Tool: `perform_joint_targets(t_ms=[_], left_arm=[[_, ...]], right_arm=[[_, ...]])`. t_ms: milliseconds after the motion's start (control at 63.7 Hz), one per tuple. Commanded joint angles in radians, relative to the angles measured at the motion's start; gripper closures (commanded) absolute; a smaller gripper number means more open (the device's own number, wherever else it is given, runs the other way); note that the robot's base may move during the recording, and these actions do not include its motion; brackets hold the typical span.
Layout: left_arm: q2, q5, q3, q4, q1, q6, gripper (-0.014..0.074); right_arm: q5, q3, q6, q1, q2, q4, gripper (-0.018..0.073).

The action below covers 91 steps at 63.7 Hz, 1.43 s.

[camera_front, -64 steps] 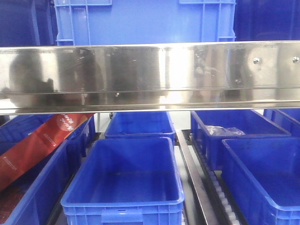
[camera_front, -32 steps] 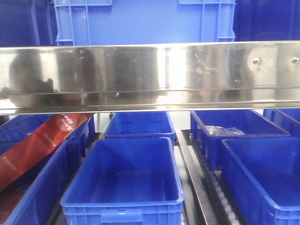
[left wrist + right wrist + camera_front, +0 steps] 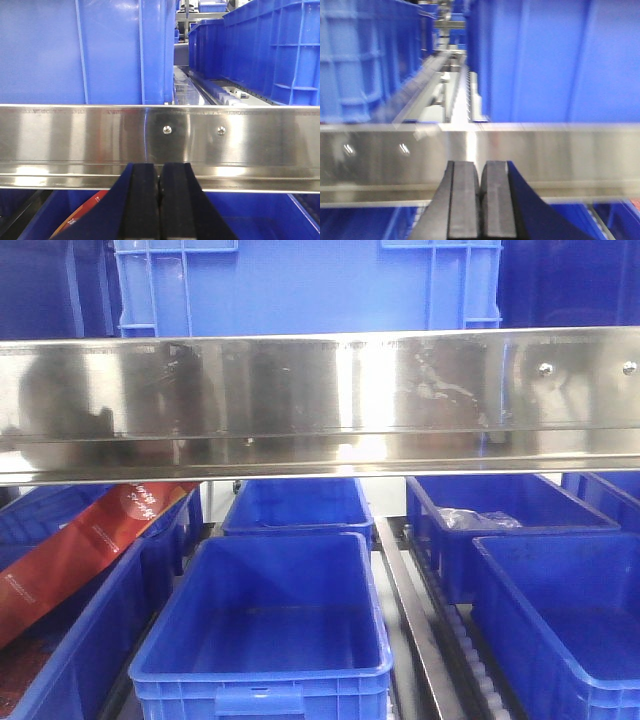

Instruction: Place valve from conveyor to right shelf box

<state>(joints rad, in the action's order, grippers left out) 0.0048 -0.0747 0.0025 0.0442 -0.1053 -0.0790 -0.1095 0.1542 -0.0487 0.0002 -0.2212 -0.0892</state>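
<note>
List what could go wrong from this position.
Both the left end effector and the right end effector sit shut close to the steel shelf rail; moving forward or up could strike it. The right wrist view is blurred, so aiming is uncertain. No valve is visible, so the arms may have to turn away first.

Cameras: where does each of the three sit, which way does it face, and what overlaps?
Front view: on the robot, facing the rack; steel rail across the middle, open blue bins below; no arm visible.
Left wrist: behind the left gripper, pads together, facing the rail and a blue crate above it.
Right wrist: behind the right gripper, pads together, blurred, facing the rail.
Shared: the steel rail and blue bins; no valve in any.
</note>
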Motion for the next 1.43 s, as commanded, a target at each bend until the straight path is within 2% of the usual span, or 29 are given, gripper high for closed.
perform_joint_targets(t_ms=[0,173,1413], left_arm=[[-0.005,0.019,-0.003,-0.003,-0.003,0.005,0.0708],[-0.005,0.019,-0.003,-0.003,-0.003,0.005,0.0708],[-0.005,0.021,-0.003,-0.003,-0.003,0.005,0.0708]], right_arm=[[0.013,-0.058,0.005,-0.018,0.083,-0.001,0.0722],[0.013,-0.154,0.005,-0.018,0.221,0.001,0.0722],[-0.011,-0.154,0.005,-0.018,0.221,0.015,0.0722]])
